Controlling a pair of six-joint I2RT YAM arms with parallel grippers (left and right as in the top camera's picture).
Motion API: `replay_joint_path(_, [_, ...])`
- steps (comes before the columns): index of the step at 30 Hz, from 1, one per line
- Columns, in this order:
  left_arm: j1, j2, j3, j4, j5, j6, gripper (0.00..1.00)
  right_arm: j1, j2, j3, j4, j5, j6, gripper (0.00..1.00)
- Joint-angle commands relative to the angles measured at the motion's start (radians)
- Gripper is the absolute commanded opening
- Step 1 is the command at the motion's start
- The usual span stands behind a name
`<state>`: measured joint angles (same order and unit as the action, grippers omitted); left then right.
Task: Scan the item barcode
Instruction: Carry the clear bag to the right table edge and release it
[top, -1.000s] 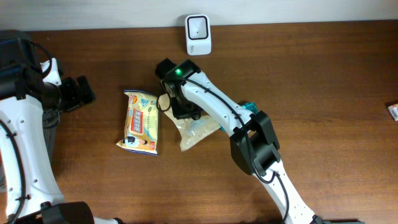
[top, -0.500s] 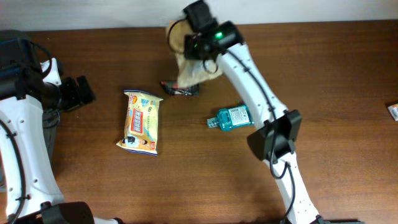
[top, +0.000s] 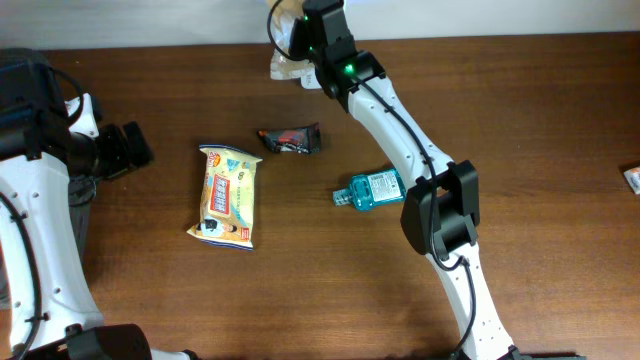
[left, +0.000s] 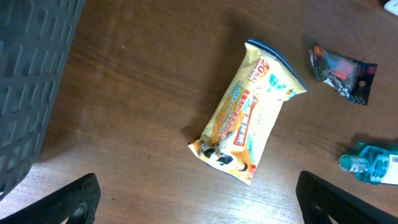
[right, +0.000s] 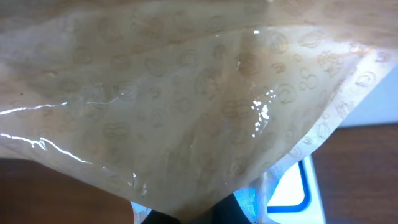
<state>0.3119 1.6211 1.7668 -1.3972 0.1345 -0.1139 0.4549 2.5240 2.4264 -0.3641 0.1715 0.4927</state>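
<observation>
My right claw (top: 305, 40) is pinched tight on the tan bag (top: 284, 66). In the wrist view my dark fingertips (right: 186, 216) close on its lower edge. The arm reaches out to the far edge of the table (top: 520, 120), and the bag is up off the wood, right at the back wall. It is crinkly see-through film with a faint printed pattern, and it fills nearly all of my right wrist view. I can't make out any barcode on it. The white scanner (right: 292, 186) with its blue-edged window peeks out under the bag's lower right corner. From overhead my own arm hides it.

My left claw (left: 205, 205) is spread wide, holding nothing, off at the left side of the table and above the wood. A dark slatted basket (left: 31, 81) sits at its left.

On the table:
- The yellow snack pack (top: 228, 195) lies flat, left of centre.
- The small dark wrapper (top: 290, 140) is just beyond it, apart from it.
- The teal bottle (top: 372, 188) lies on its side beside my right arm's elbow.
- A small white thing (top: 632, 178) sits at the far right edge, too small to tell what it is.
</observation>
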Motion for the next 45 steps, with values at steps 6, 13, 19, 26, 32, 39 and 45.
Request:
replay_joint_path(6, [0.003,-0.013,-0.003,0.001,0.01,-0.005,0.99,-0.031,0.003,-0.043,0.036,0.129,-0.006,0.04])
replay_joint_path(13, [0.003,-0.013,-0.003,0.001,0.01,-0.005,0.99,-0.129,-0.047,0.045,-0.118,0.129,-0.007,0.04])
replay_joint_path(19, [0.003,-0.013,-0.003,0.001,0.01,-0.005,0.99,-0.315,-0.118,0.164,-0.349,0.129,-0.006,0.04])
replay_joint_path(26, [0.003,-0.013,-0.003,0.001,0.01,-0.005,0.99,-0.665,-0.143,0.172,-0.668,0.129,0.025,0.04])
replay_joint_path(32, [0.003,-0.013,-0.003,0.001,0.01,-0.005,0.99,-0.89,-0.119,0.133,-0.751,0.108,0.101,0.04])
replay_joint_path(39, [0.003,-0.013,-0.003,0.001,0.01,-0.005,0.99,-1.042,-0.058,0.019,-0.649,0.03,0.164,0.04])
replay_joint_path(45, [0.003,-0.013,-0.003,0.001,0.01,-0.005,0.99,-1.083,-0.016,-0.062,-0.552,0.027,0.164,0.18])
